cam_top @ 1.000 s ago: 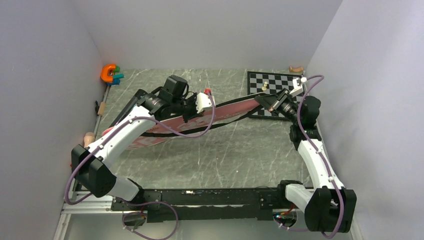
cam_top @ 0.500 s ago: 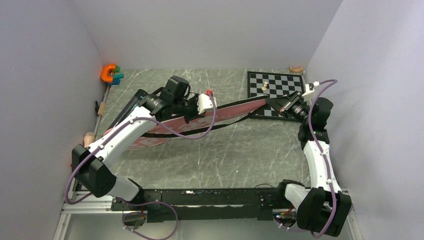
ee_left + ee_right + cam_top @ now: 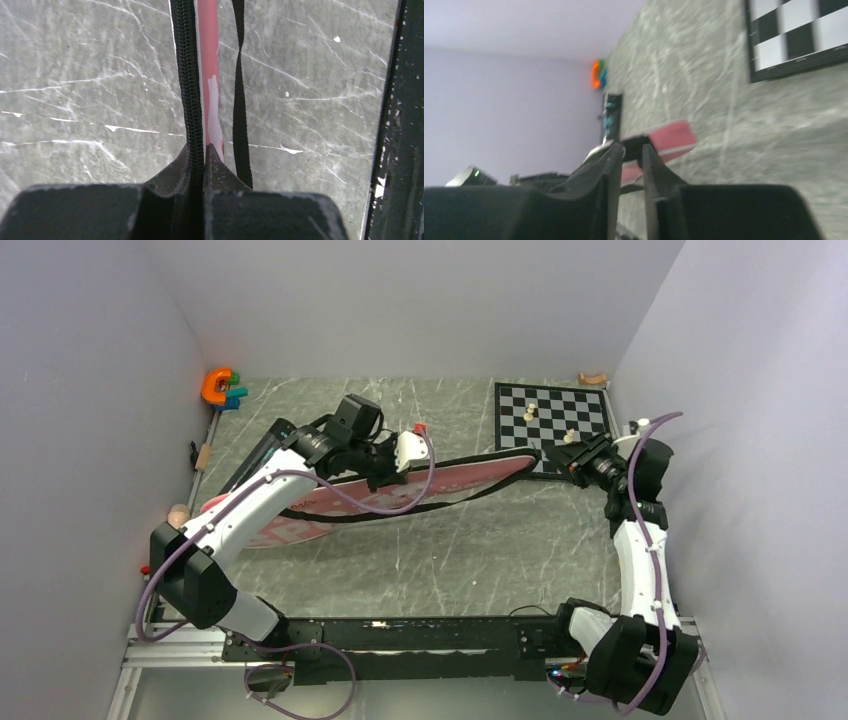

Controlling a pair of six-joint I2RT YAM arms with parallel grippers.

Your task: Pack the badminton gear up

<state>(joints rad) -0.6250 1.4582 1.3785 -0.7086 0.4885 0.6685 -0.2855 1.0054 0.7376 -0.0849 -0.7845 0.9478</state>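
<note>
Left gripper point(image 3: 199, 150) is clamping the pink bag point(image 3: 440, 480) by its zipper point(image 3: 187, 75). Right gripper point(image 3: 632, 150), seemingly slightly apart, is hovering over the marbled table point(image 3: 480, 540) beside the chessboard point(image 3: 565, 415).

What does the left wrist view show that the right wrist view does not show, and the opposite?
Only the left wrist view: the left gripper shut on the black zipper edge of the pink bag, with the black strap beside it. Only the right wrist view: the right gripper with a narrow gap, the chessboard, the orange and teal toy, the wall. Both: the pink bag and the marble table.
</note>
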